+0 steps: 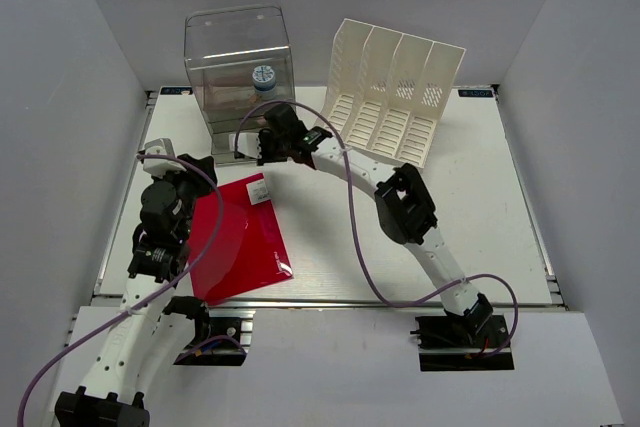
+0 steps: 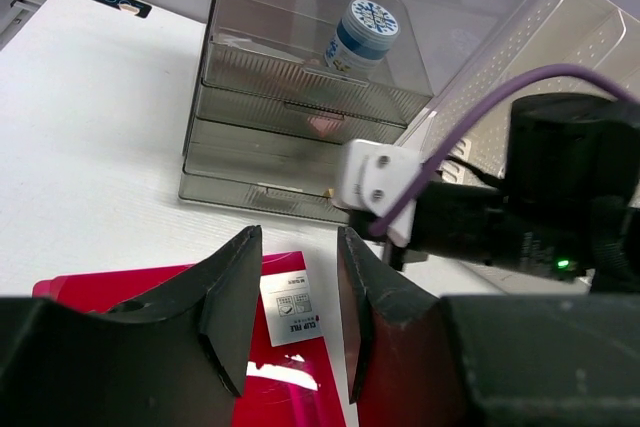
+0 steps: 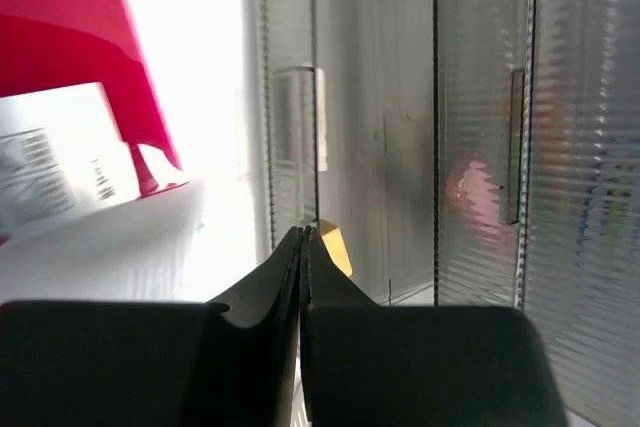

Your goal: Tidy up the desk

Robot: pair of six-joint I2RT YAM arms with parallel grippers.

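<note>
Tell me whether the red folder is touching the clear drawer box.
Apart. The left wrist view shows a strip of bare white desk between the red folder and the clear drawer box.

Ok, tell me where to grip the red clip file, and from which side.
I'd pinch the red clip file along its left edge, coming in low from the left with the open left gripper hovering there. It lies flat and thin on the desk, so only an edge gives purchase.

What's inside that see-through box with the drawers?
A small round bottle with a blue-and-white lid sits in the top of the clear plastic drawer box. Something pinkish shows in a lower drawer, too blurred to name.
</note>
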